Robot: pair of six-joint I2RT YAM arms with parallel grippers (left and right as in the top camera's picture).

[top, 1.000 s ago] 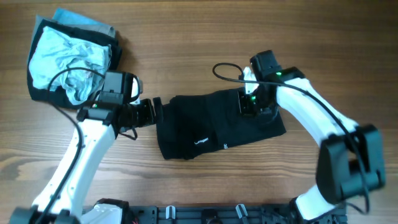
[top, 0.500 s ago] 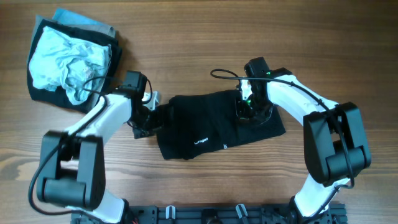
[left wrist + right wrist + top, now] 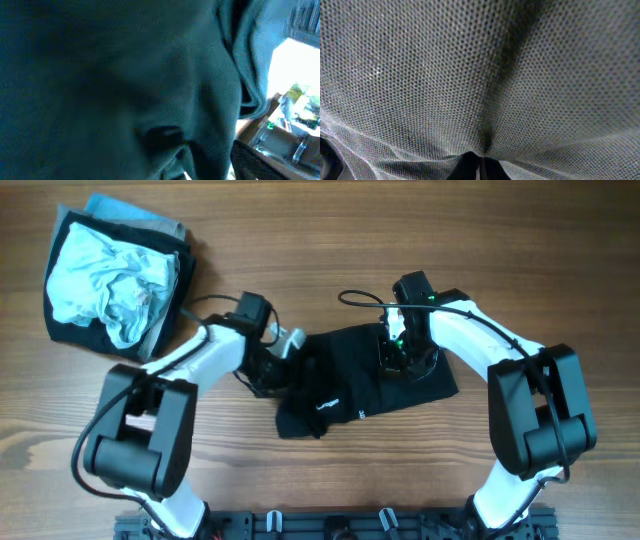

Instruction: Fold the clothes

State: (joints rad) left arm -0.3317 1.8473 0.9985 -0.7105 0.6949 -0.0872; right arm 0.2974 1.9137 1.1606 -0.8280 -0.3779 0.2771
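The black T-shirt lies folded in a bundle at the table's middle, with small white marks near its front edge. My left gripper is at its left edge, where the cloth is bunched and turned toward the right. Dark fabric fills the left wrist view and hides the jaws. My right gripper is down on the shirt's right part. In the right wrist view its fingertips are together, with fabric creasing into them.
A pile of other garments, pale blue on top of black and grey-blue, lies at the far left corner. Bare wooden table surrounds the shirt. The arm bases stand along the front edge.
My left gripper has moved right from beside the shirt into its left edge, carrying that edge inward, so the bundle is narrower. The right gripper has stayed on the shirt.
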